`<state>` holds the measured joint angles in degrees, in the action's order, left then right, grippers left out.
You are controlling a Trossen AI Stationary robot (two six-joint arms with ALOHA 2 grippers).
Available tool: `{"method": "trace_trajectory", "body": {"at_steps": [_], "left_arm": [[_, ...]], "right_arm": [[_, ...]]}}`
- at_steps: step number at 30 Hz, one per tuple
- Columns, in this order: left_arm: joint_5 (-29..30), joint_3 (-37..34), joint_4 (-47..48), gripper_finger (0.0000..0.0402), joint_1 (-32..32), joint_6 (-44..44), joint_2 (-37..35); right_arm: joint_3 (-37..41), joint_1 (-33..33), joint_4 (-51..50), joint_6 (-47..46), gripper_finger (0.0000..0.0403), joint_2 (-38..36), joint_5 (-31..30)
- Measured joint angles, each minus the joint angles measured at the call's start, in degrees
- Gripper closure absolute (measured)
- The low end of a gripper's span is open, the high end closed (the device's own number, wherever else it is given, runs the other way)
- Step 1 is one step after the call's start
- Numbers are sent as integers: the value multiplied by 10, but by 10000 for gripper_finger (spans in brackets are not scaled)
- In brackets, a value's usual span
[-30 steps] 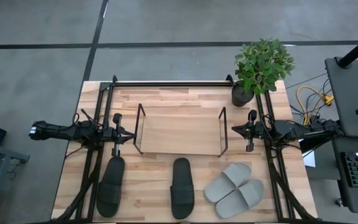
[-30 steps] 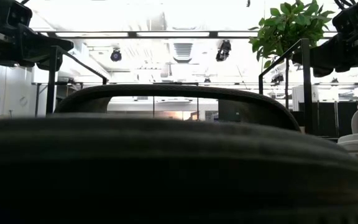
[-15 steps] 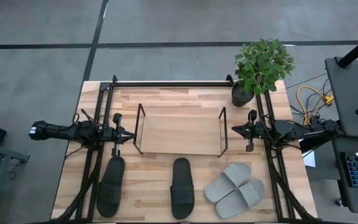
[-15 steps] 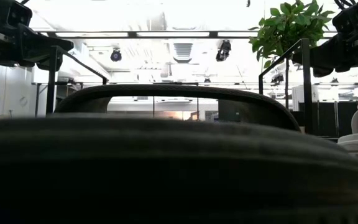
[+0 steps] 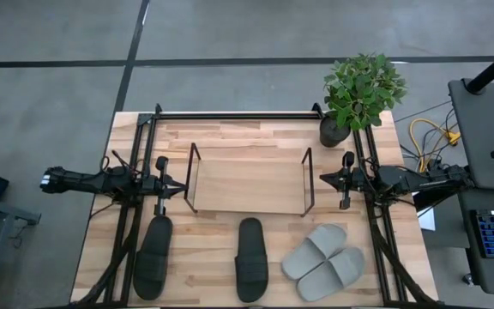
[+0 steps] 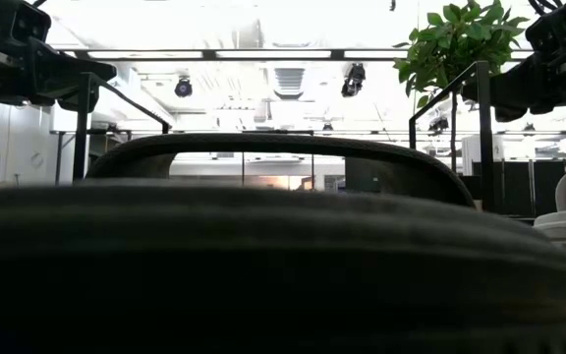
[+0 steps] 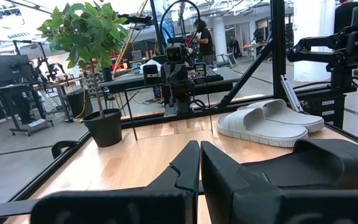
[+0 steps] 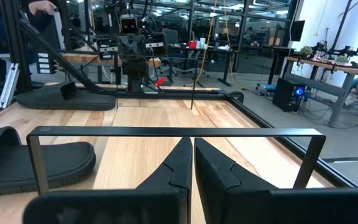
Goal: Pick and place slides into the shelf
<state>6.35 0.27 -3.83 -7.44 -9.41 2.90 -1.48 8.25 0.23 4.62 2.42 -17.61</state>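
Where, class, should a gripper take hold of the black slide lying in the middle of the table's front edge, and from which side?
Grip the broad strap of the middle black slide, coming straight down from above. The slide lies flat, sole down, lengthwise toward the shelf, so the arched strap is its only raised part; fingers could probably close across it.

Overhead view spanning the table [image 5: 230, 129], low view blocked by black slide [image 6: 263, 256]

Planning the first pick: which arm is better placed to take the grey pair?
Right. Its gripper waits by the shelf's right end, with the grey slides on its side of the table; the left gripper sits across the shelf.
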Motion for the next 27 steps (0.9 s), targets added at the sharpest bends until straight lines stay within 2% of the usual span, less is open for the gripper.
{"method": "trace_trajectory", "body": {"at_steps": [27], "left_arm": [[3,0,-24,402,0,0,0]], "right_arm": [[0,0,0,0,394,0,0]]}}
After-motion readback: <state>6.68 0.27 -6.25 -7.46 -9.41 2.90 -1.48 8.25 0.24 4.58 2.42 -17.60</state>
